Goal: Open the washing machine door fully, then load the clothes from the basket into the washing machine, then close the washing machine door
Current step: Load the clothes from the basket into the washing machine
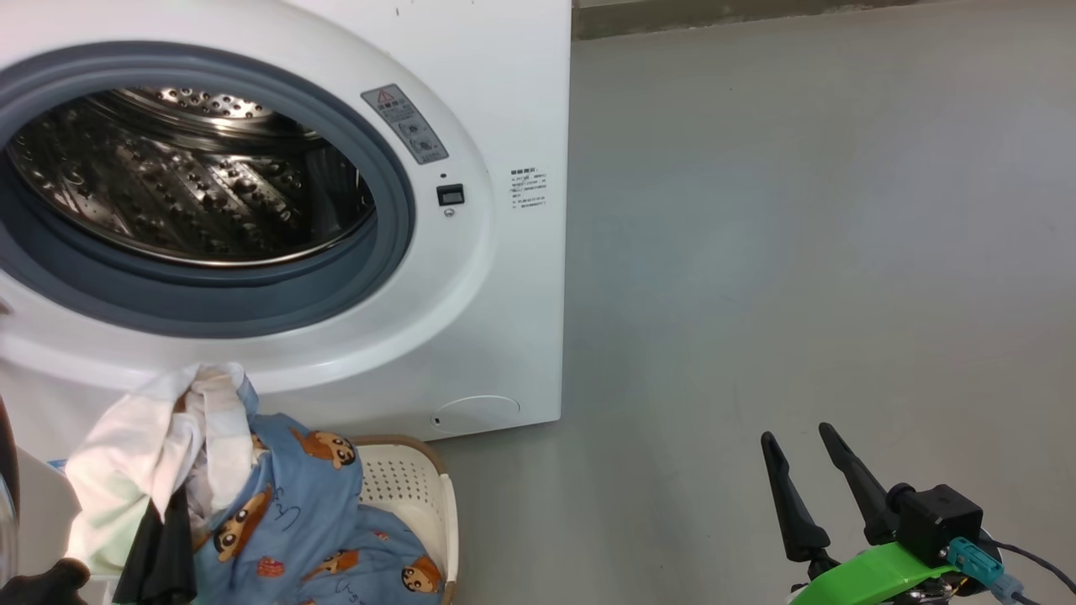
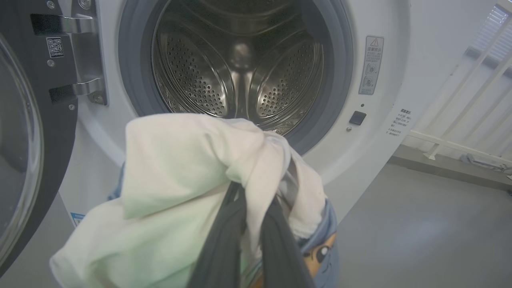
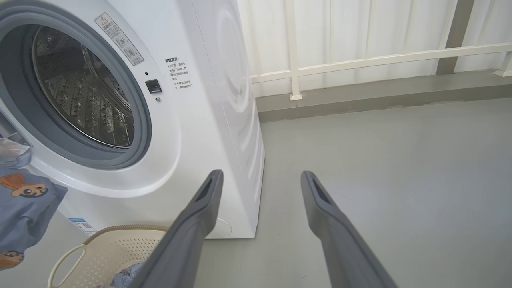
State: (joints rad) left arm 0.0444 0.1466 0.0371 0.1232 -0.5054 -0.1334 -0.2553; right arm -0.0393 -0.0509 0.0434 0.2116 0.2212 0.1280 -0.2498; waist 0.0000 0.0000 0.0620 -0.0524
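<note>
- The left gripper [image 2: 256, 224] is clenched on the clothes [image 2: 180, 168]: its two dark fingers [image 2: 224, 244] pinch a bunch of white garment, which drapes over and around them.
- Light blue fabric [image 1: 319, 504] printed with orange-brown cartoon figures hangs from the same bunch and spills down over the basket [image 1: 412, 487].
- The cream basket, perforated and with a brown rim, stands on the grey floor [image 1: 799, 252] just in front of the washing machine [image 1: 504, 319].
- The right gripper [image 1: 799, 441] hangs well apart to the right over bare floor, jaws spread wide, holding and touching nothing.
- The lifted bunch sits in front of the lower edge of the grey gasket [image 1: 252, 302], below the mouth of the steel drum [image 2: 240, 68].
- The washing machine door [image 2: 24, 140] stands swung open on the left side; a QR sticker [image 2: 55, 47] sits near its hinge.
- A grey warning label [image 2: 371, 64] carries a red triangle, and small printed lines [image 1: 528, 189] lie beside it; neither can be read.
- A white railing [image 3: 360, 60] stands behind.
</note>
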